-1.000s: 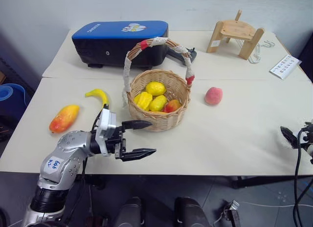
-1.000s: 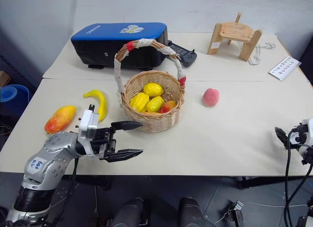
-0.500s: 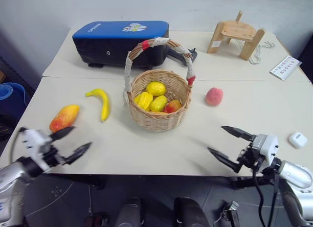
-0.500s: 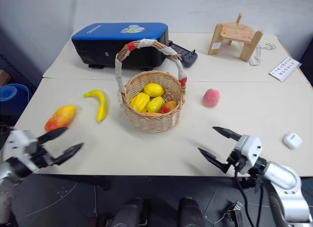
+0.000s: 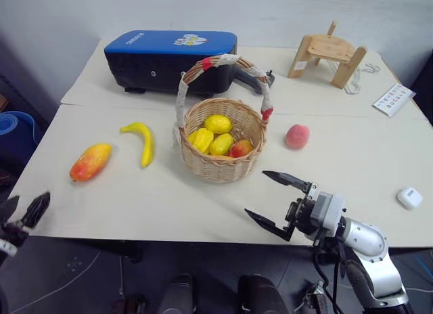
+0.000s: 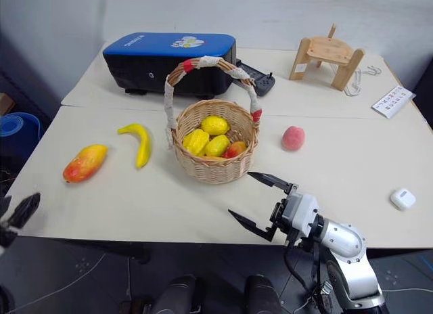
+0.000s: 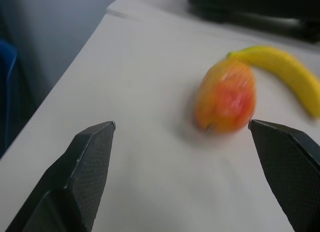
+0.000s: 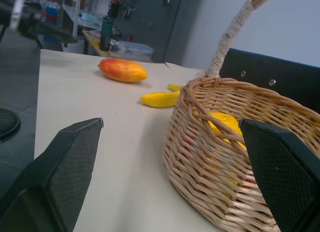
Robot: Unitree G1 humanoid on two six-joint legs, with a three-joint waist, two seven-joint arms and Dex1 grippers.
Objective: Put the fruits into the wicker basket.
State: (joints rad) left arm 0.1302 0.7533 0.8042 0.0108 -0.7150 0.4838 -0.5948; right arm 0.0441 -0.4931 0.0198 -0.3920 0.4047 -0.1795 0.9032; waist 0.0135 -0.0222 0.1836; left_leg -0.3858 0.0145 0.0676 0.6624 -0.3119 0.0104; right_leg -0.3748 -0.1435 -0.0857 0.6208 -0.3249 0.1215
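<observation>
Two grippers, both empty. Right gripper (image 6: 260, 204): black fingers spread wide apart, held over the near edge of the table (image 6: 352, 158), just in front of the wicker basket (image 6: 215, 166) and pointing toward it; nothing between the fingers. Left gripper (image 5: 26, 212): low at the near left corner of the table, fingers likewise spread wide, the mango (image 7: 226, 96) lying ahead of them on the tabletop, untouched.

Wicker basket: round, tan, woven, standing upright near the middle of the table; tall arched handle (image 6: 203, 61) wrapped in white tape with red bands. Contents: several yellow pieces (image 6: 214, 126) and one reddish piece (image 6: 235, 149) at the side nearest the right gripper.

Fruits outside the basket, three:
- Mango, orange-red, on the table well to the left of the basket, near the table's left edge.
- Banana (image 6: 139, 141), yellow, curved, lying between mango and basket, touching neither.
- Peach (image 6: 293, 137), pink-red, on the table to the right of the basket, apart from it.

Other items:
- Blue and black case (image 6: 169, 60), behind the basket at the far side of the table.
- Small wooden stool (image 6: 327, 54), far right of the table.
- White printed card (image 6: 392, 100), right edge, near the stool.
- Small white rounded case (image 6: 402, 198), near right corner, well apart from the right gripper.
</observation>
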